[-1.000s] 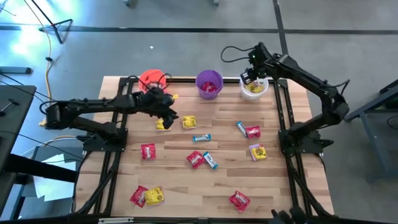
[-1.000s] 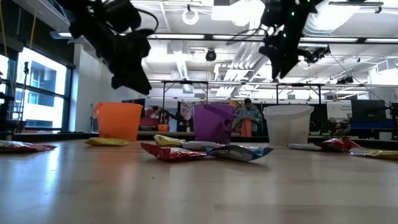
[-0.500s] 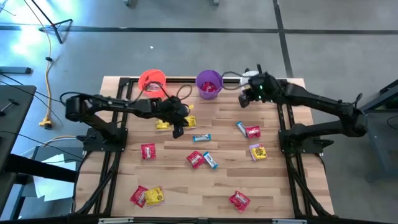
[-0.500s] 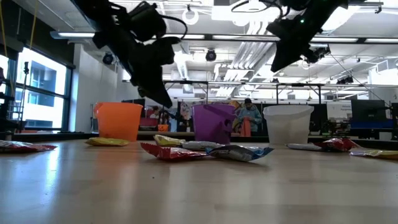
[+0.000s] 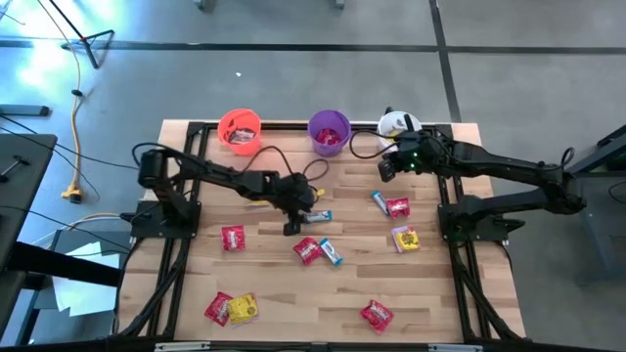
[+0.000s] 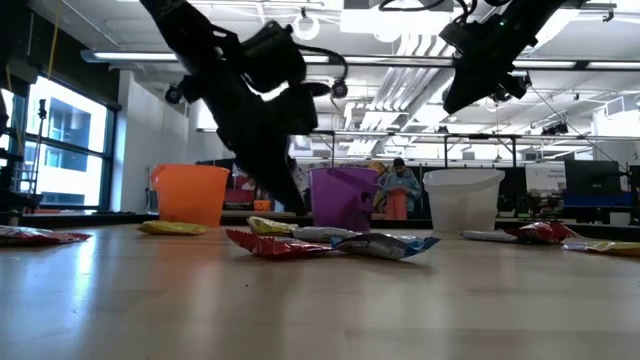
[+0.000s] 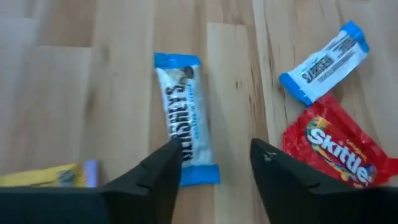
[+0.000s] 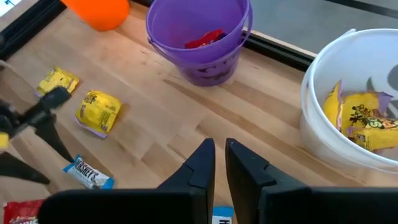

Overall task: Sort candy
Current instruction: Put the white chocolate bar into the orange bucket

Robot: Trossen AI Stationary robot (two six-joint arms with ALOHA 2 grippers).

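the wooden table (image 5: 293,293) holds a white cup (image 8: 348,106) with yellow packets inside, a purple cup (image 8: 199,37) with a red packet inside and an orange cup (image 5: 240,128) along its far edge, with the candy scattered over the middle and near side. the left gripper (image 7: 214,162) hangs half open and empty over a blue-and-white bar (image 7: 185,121), which lies flat near the table's centre beside a red skittles packet (image 7: 339,146). the right gripper (image 8: 219,152) hovers near the white cup with its fingers nearly together, holding nothing.

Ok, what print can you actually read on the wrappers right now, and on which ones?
"HERSHEY'S" on the slim blue-and-white wrapped bar ahead of the left gripper.
"Skittle", last letter cut off, on the flat red packet.
Second blue-and-white bar: "HERSHEY'S", upside down.
Yellow packets and the rest: too small to read.
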